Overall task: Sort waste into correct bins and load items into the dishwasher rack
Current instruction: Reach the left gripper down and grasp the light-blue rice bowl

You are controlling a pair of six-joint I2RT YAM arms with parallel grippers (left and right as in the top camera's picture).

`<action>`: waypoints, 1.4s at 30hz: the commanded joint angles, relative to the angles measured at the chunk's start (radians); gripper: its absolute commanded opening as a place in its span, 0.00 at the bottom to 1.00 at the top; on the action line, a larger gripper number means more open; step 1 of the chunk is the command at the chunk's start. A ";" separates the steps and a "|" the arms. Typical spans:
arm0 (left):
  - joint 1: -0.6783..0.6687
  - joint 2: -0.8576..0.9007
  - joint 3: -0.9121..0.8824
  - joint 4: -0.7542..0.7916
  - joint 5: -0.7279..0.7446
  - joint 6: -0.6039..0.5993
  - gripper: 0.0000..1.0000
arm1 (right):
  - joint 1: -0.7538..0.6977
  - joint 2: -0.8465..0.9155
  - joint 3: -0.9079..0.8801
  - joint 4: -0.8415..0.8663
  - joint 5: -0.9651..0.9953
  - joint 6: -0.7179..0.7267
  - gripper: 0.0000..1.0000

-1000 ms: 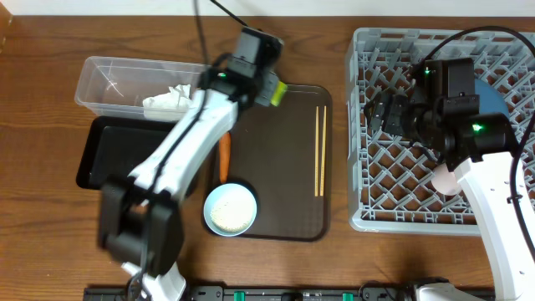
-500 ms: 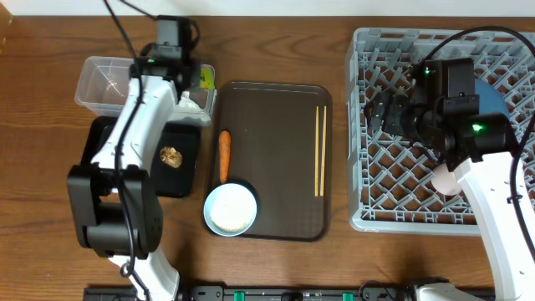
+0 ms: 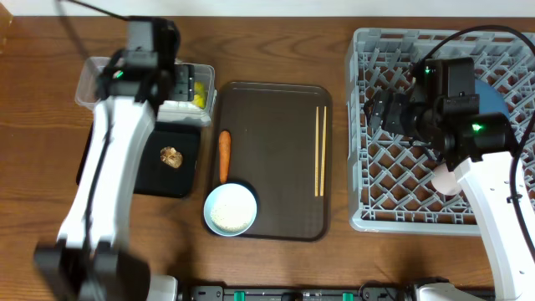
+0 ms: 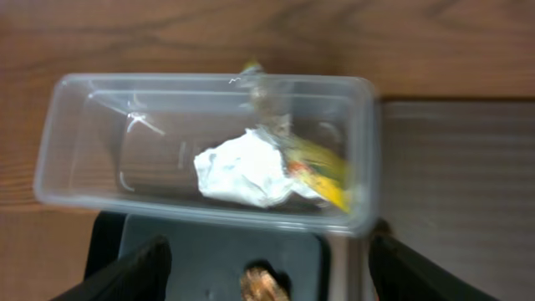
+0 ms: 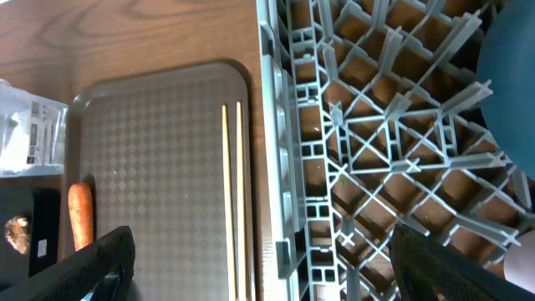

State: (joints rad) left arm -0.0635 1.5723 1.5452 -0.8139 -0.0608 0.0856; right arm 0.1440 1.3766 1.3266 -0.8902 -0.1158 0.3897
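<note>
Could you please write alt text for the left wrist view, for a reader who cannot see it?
A clear plastic tub on a wooden table holds a crumpled white tissue with a yellow-green wrapper to its right. Below it, a black tray carries a brown food lump, framed by the open left gripper, which holds nothing.

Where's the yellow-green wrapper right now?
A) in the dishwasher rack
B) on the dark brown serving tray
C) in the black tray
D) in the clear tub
D: the left wrist view shows the yellow-green wrapper inside the walls of the clear tub, right up against the white tissue.
</note>
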 commanded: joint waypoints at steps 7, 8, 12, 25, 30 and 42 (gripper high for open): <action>0.003 -0.024 0.001 -0.046 0.077 0.023 0.64 | -0.003 0.004 0.001 0.022 0.003 -0.040 0.88; 0.003 -0.010 0.001 -0.053 0.091 0.002 0.63 | 0.000 0.004 0.001 0.022 -0.002 -0.049 0.88; -0.008 0.015 0.001 -0.098 0.210 -0.012 0.64 | 0.027 0.004 0.001 0.022 -0.118 -0.132 0.88; -0.019 -0.048 0.002 -0.331 0.312 -0.053 0.69 | 0.269 0.177 0.000 0.031 0.004 -0.015 0.73; -0.021 -0.046 -0.006 -0.455 0.312 -0.053 0.64 | 0.295 0.243 0.000 0.065 -0.004 0.011 0.73; -0.216 -0.046 -0.174 -0.497 0.311 -0.047 0.53 | 0.214 0.184 0.001 0.109 0.008 -0.006 0.80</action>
State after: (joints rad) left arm -0.2085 1.5352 1.4216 -1.3201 0.2382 0.0349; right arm 0.3988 1.6081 1.3262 -0.7841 -0.1230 0.3828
